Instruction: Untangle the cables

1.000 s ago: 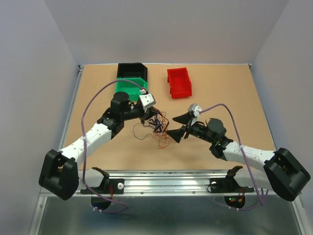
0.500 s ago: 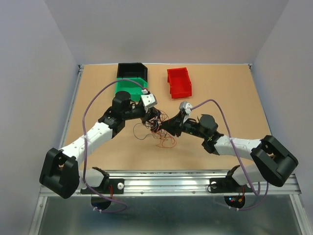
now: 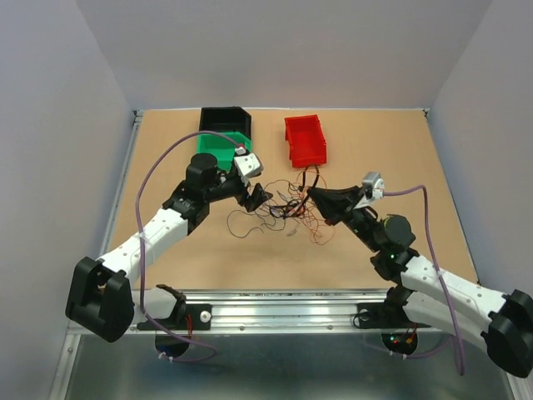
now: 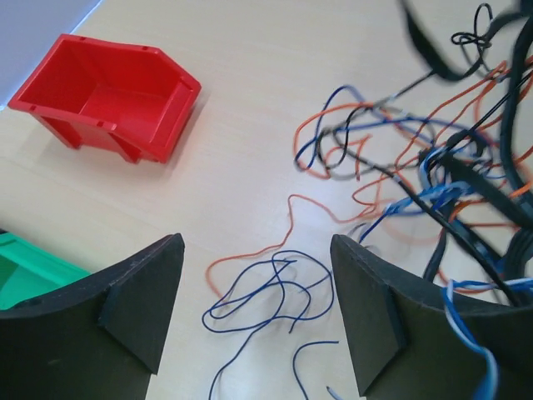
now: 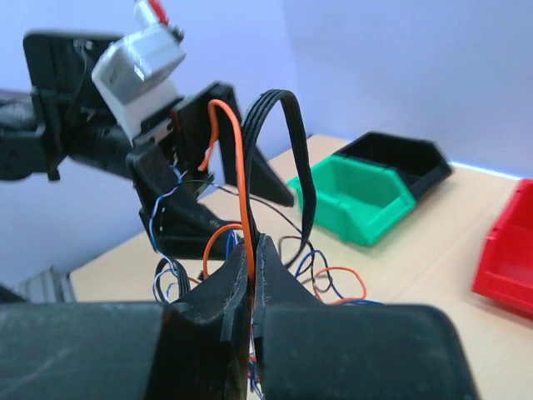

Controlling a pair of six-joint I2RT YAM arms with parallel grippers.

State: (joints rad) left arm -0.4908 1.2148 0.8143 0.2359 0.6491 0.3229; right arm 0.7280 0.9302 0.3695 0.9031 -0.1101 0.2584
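The cables [image 3: 287,212] are a loose tangle of thin orange, black and blue wires on the table between the two arms. My left gripper [image 3: 256,197] stands open at the tangle's left edge. In the left wrist view a blue wire loop [image 4: 275,287] lies on the table between its fingers [image 4: 137,308], untouched. My right gripper [image 3: 312,193] is shut at the tangle's right side. Its jaws [image 5: 252,250] pinch an orange cable [image 5: 241,179] that rises above them. A flat black ribbon cable [image 5: 293,150] loops up beside it.
A green bin [image 3: 221,150] and a black bin [image 3: 225,121] stand behind the left gripper. A red bin [image 3: 305,140] stands at the back centre, just beyond the tangle. Thick lilac cables arc over both arms.
My left gripper has opened and let go of the wires. My right gripper has shut on the orange cable and drawn back to the right, stretching the tangle that way.
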